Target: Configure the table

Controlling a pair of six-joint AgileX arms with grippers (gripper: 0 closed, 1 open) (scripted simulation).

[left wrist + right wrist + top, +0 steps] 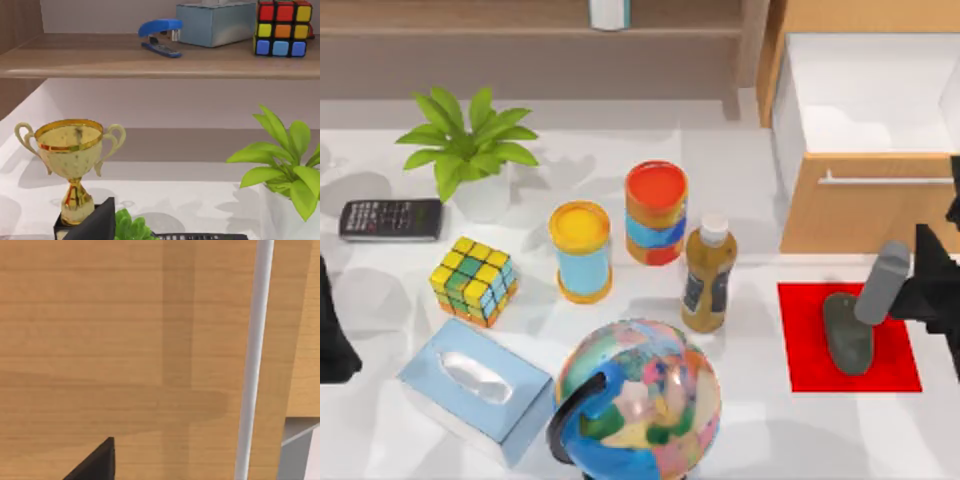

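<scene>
White table [740, 200] spans the frame's middle. Right gripper [932, 285] at right edge, beside a grey tool [865, 310] on the red mat [805, 350], prob. facing the drawer front [125, 340]; finger state: can't tell. Left arm parked at left edge.

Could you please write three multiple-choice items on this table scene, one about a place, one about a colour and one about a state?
1. Where does the grey tool lie?
A. on the red mat
B. inside the drawer
C. on the tissue box

2. What colour is the lid of the can next to the cube?
A. green
B. yellow
C. black

3. In what state is the wooden cabinet's drawer?
A. pushed shut
B. taken out and lying on the table
C. pulled open

Answers:
1. A, since the tool's base rests on the red mat at the table's right.
2. B, since the top view shows a yellow lid on a light-blue body.
3. C, since its white inside shows from above behind the handle.
</scene>
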